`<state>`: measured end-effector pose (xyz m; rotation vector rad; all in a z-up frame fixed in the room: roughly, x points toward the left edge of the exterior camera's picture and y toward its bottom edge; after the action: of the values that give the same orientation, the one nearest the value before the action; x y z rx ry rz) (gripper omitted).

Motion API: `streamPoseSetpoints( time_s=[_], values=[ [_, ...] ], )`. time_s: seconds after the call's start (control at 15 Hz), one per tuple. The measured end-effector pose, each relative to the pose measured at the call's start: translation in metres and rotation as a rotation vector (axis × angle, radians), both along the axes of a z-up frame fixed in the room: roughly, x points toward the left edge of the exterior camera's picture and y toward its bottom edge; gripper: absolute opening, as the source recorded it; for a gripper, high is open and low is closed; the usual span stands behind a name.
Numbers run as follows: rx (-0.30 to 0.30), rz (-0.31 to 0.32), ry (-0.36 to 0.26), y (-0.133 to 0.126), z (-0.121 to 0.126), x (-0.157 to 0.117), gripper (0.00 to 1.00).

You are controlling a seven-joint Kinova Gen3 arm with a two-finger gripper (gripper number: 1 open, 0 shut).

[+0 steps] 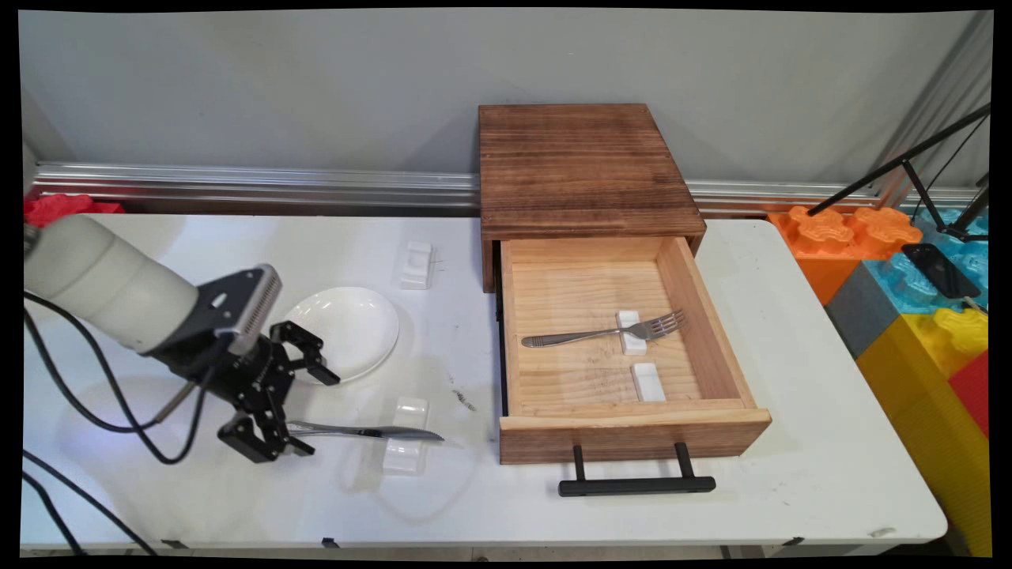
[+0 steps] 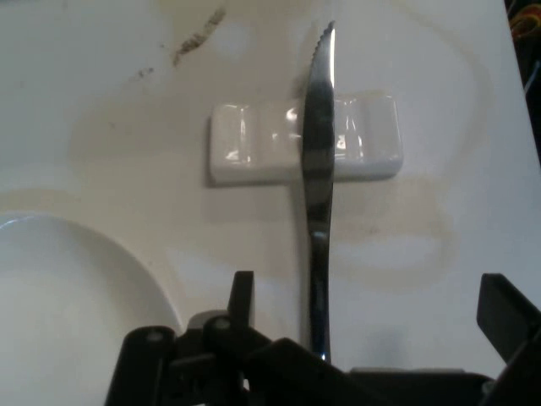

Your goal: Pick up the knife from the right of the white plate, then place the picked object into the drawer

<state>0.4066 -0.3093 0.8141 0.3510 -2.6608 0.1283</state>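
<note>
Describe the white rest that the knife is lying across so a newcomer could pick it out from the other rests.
Start at the open wooden drawer and look left of its front corner, on the bare white table. A small white ceramic rest sits there, nearer the camera than the white plate. It alone has the serrated knife lying across it, handle toward the gripper; two other rests are inside the drawer, and a third stands beyond the plate.

one knife (image 1: 371, 431), one fork (image 1: 602, 334), one plate (image 1: 348, 332), four rests (image 1: 405, 442)
</note>
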Motion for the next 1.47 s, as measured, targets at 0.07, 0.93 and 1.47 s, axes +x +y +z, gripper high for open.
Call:
streamPoseSetpoints(
  time_s=[0.07, 0.93, 1.47],
  values=[
    [0.003, -0.001, -0.001, 0.0, -0.006, -0.003, 1.0],
    [0.001, 0.011, -0.005, -0.018, -0.054, -0.022, 0.0],
    [0.011, 0.003, 0.002, -0.018, -0.046, -0.015, 0.0]
  ],
)
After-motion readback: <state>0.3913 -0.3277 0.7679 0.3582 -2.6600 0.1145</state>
